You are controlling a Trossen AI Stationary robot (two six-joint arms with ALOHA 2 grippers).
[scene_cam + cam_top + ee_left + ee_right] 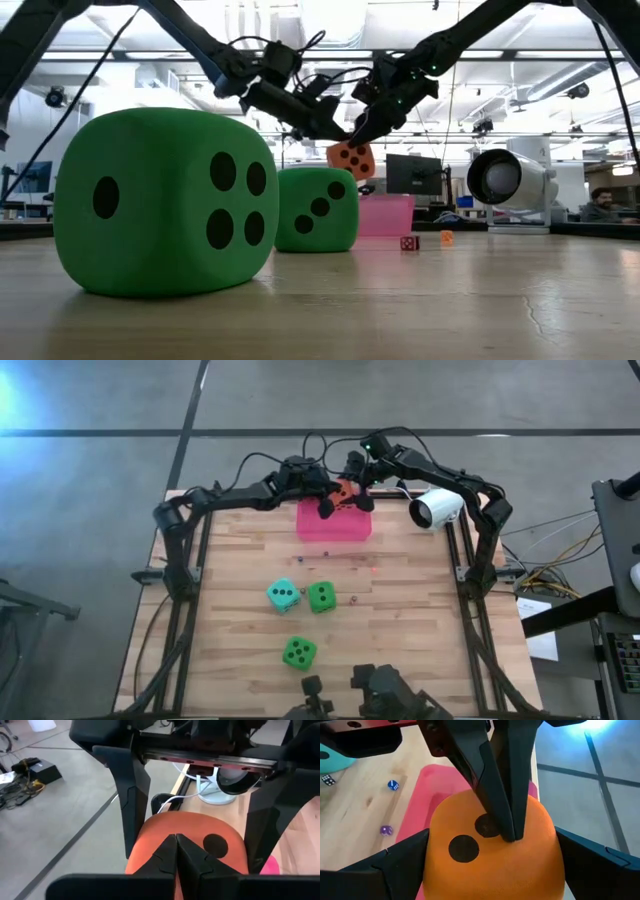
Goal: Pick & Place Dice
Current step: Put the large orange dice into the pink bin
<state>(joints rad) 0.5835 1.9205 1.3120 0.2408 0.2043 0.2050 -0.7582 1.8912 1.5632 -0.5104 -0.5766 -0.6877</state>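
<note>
Over the pink tray (pixel 335 525) at the far edge of the surface (pixel 400 620), the left gripper (pixel 328 506) and right gripper (pixel 362 488) both clamp the orange die (pixel 344 493) in mid-air. The teal die (pixel 283 596) and two green dice (pixel 321 597) sit nearer.

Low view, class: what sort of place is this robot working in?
Probably an open lab or office: a monitor and a seated person behind the wooden table, ceiling lights, and a white camera on the table.
</note>
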